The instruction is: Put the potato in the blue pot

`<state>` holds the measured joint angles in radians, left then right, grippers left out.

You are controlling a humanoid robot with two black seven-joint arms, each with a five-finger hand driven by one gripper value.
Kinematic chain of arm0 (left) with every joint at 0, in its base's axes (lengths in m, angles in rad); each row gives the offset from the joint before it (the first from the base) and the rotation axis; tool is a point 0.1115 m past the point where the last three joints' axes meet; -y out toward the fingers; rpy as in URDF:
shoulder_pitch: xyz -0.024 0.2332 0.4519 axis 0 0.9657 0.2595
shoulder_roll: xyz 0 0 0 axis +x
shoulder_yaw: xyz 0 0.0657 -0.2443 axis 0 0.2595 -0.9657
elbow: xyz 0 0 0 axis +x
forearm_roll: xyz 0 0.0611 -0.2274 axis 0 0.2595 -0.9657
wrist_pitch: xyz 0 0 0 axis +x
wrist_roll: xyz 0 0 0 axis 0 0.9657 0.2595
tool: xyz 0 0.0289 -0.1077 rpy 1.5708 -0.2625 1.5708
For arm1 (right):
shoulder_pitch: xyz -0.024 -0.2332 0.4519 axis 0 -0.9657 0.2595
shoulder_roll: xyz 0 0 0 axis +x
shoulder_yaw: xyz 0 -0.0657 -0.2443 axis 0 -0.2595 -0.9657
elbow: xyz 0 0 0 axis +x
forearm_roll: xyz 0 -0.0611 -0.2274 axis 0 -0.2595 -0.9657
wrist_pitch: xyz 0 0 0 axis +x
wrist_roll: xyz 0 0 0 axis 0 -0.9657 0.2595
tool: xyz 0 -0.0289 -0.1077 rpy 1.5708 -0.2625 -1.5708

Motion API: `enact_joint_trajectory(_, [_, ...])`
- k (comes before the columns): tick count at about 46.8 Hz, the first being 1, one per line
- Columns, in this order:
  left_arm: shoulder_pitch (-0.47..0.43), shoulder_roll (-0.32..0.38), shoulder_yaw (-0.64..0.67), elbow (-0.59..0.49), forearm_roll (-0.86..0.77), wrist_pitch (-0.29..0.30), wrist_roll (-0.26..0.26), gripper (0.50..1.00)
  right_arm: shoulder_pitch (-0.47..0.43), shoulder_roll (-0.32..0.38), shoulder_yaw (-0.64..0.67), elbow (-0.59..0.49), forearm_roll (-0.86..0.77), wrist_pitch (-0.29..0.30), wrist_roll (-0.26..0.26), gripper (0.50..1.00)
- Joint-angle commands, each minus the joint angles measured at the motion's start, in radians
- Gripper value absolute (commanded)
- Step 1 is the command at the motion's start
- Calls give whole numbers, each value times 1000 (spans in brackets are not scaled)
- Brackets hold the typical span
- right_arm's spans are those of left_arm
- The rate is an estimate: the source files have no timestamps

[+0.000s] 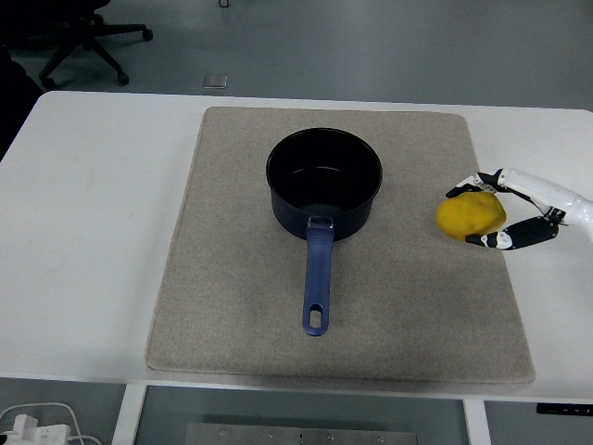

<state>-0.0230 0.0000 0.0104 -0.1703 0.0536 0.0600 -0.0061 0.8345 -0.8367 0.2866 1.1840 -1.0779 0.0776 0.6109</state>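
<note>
A dark blue pot (324, 184) stands upright at the middle of a beige mat (232, 306), its long blue handle (317, 278) pointing toward the near edge. The pot's inside looks empty. A yellow potato (472, 214) is right of the pot, over the mat's right side. My right hand (484, 211) comes in from the right edge and is shut on the potato, with one finger above it and the thumb below. The potato appears lifted slightly off the mat. My left arm does not show.
The mat lies on a white table (93, 232). An office chair (79, 37) stands on the floor beyond the far left corner. A white cable and plug (32, 426) show below the near left edge.
</note>
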Motion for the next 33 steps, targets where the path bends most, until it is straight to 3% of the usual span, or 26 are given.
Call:
enact_joint_trajectory(1, [0, 0, 0, 0, 0, 0, 0, 996, 26, -1, -1, 0, 47, 24, 0, 500])
enact_joint_trajectory(16, [-8, 0, -1, -2, 2, 0, 0, 996, 129, 39, -1, 11, 73, 59, -2, 500])
enact_joint_trajectory(33, [-8, 0, -3, -2, 0, 0, 0, 996, 225, 162, -7, 14, 72, 60, -92, 500])
